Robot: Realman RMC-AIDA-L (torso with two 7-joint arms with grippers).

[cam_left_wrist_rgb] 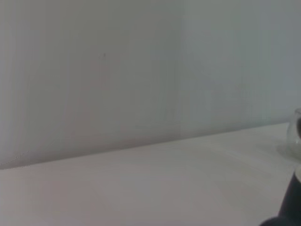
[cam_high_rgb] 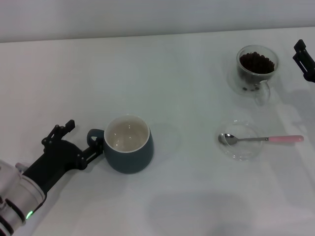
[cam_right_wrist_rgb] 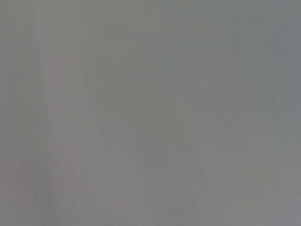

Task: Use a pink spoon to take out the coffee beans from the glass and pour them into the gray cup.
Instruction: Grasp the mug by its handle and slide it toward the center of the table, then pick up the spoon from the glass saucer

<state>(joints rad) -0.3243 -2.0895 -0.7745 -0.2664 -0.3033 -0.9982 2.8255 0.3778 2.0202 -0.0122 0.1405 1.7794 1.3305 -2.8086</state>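
Observation:
The gray cup (cam_high_rgb: pixel 129 144) stands upright at front left, cream inside showing, its handle turned toward my left gripper (cam_high_rgb: pixel 78 139). That gripper is open, with one finger (cam_high_rgb: pixel 94 147) right at the handle and the other (cam_high_rgb: pixel 63 129) well off to the side. At the far right, the glass (cam_high_rgb: pixel 256 66) holds coffee beans (cam_high_rgb: pixel 256 62). The pink spoon (cam_high_rgb: pixel 261 139) lies with its metal bowl in a shallow clear dish (cam_high_rgb: pixel 239 147) and its pink end pointing right. My right gripper (cam_high_rgb: pixel 305 59) shows only partly at the right edge, beside the glass.
Everything stands on a white table (cam_high_rgb: pixel 187 98) with a pale wall behind it. The left wrist view shows wall, tabletop and a sliver of the glass (cam_left_wrist_rgb: pixel 297 132) at its edge. The right wrist view shows only a plain grey surface.

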